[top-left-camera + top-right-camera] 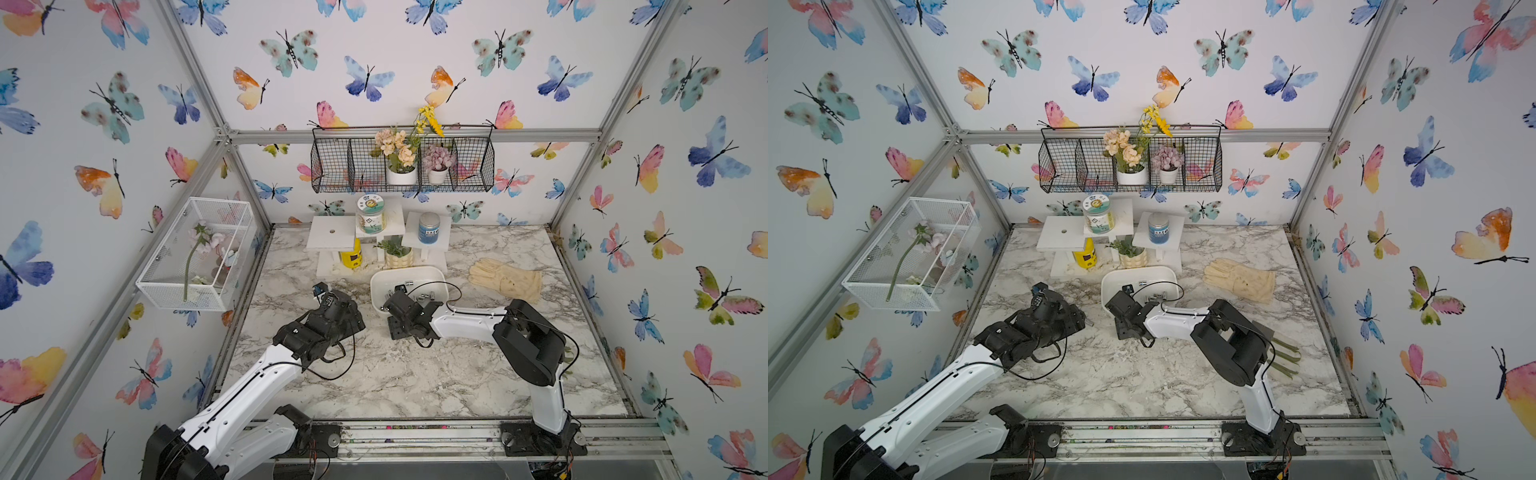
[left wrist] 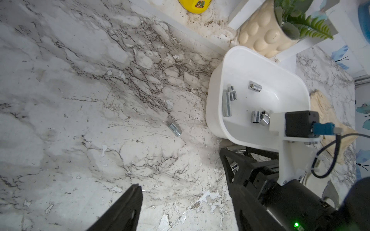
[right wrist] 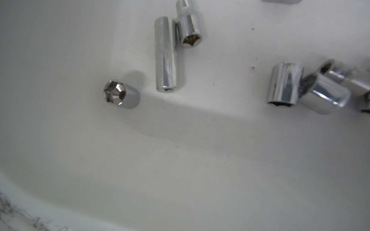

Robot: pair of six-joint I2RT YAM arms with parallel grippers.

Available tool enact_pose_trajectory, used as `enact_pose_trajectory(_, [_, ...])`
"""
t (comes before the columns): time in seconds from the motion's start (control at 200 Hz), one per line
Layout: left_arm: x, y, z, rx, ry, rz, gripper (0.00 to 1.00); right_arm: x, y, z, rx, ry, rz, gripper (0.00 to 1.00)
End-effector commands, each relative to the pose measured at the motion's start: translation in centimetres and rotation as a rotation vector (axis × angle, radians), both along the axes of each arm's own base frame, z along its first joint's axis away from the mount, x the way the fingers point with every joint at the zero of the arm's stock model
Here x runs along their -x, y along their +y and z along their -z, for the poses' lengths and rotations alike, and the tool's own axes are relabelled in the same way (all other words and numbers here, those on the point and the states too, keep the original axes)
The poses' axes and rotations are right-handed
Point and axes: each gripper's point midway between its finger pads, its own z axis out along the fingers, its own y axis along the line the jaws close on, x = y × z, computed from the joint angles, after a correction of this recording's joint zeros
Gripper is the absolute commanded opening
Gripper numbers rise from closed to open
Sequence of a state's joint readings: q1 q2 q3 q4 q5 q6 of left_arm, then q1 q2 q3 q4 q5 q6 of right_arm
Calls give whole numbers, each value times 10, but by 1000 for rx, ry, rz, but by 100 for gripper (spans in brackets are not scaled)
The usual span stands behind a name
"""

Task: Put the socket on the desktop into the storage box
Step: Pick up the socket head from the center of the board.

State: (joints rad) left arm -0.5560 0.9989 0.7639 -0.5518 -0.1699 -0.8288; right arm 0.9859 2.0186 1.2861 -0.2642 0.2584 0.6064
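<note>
Though storage box [image 2: 215, 112] holds others [image 3: 284, 84], socket [image 2: 174, 129] lies outside.

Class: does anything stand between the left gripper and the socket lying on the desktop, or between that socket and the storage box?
Nothing visible does. In the left wrist view the socket lies alone on bare desktop ahead of the open left gripper, and only that bare surface separates it from the storage box.
</note>
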Motion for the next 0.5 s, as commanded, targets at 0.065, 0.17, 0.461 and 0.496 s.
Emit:
enact_pose_trajectory(0.065, [5, 1, 5, 0, 23, 5, 76, 0, 3, 9, 36, -18, -17, 60])
enact_pose_trajectory(0.17, [5, 2, 7, -1, 29, 3, 76, 2, 3, 9, 38, -19, -23, 55])
enact_pose_trajectory(0.461, [4, 1, 5, 3, 23, 1, 76, 9, 5, -7, 31, -40, -42, 54])
enact_pose_trajectory(0.496, [4, 1, 4, 2, 22, 2, 76, 10, 5, -9, 27, -40, -45, 54])
